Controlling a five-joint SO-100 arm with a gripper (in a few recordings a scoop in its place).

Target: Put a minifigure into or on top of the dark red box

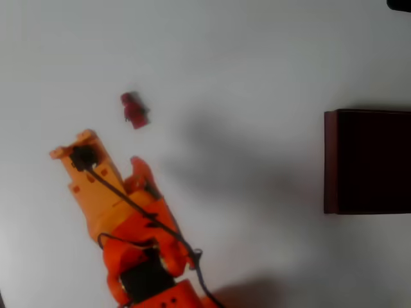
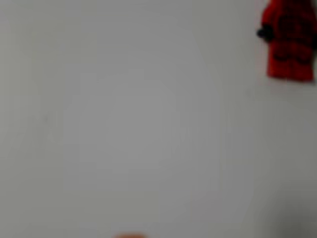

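We see the minifigure (image 1: 134, 110) lying on the table (image 1: 244, 77), well apart from the dark red box (image 1: 331, 160), near the gripper (image 1: 112, 160), whose opening we cannot tell.

figure (image 1: 134, 110): red, dark details | box (image 1: 330, 160): dark red walls, black inside | arm (image 1: 122, 212): orange | table (image 1: 257, 64): white

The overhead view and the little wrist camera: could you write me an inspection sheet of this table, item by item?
Surface: plain white table, shadowed in the middle.
Job's things: minifigure lies on the table, apart from the dark red box at the right edge; the box looks empty.
Clutter: nothing seen.
Grippers: orange gripper just below the minifigure, holding nothing; jaw gap unclear.
Cables: a black cable runs along the arm.
Surroundings: a dark object in the top right corner.
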